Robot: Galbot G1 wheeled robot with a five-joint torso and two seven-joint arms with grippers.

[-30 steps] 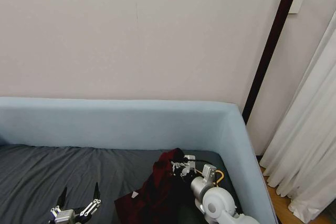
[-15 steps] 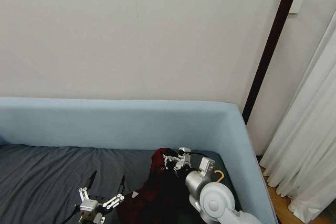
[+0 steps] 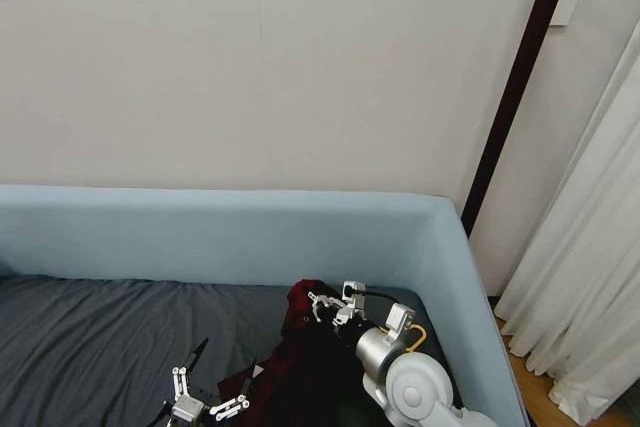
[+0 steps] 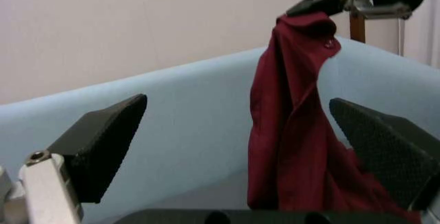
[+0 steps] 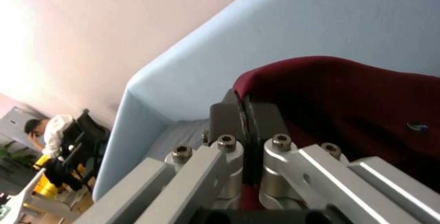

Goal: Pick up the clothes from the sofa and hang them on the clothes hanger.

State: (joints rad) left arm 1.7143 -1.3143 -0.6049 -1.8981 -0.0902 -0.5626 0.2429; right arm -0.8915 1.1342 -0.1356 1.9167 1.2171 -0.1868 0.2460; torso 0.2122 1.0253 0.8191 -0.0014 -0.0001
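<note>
Dark red garment (image 3: pixel 296 339), at the right end of the sofa (image 3: pixel 200 232): its top edge is hanging in front of the backrest, while its lower folds are lying on the sofa's dark grey seat cover (image 3: pixel 90 327). The right gripper (image 3: pixel 322 304) is pinching that top edge, its fingers (image 5: pixel 227 112) closed flat on the cloth with the fabric bulging out just beyond them. The left gripper (image 3: pixel 205 394) is hovering low over the seat, just beside the garment's lower folds on the side away from the sofa's right arm; its fingers (image 4: pixel 103 136) are spread wide and holding nothing, with the hanging cloth in line with the gap between them.

The step in hand appears to be the pick-up. The next move is likely closing the left gripper on the hanging cloth. A carry would then follow to the dark rack post (image 3: pixel 510 97) beyond the sofa's right end.
</note>
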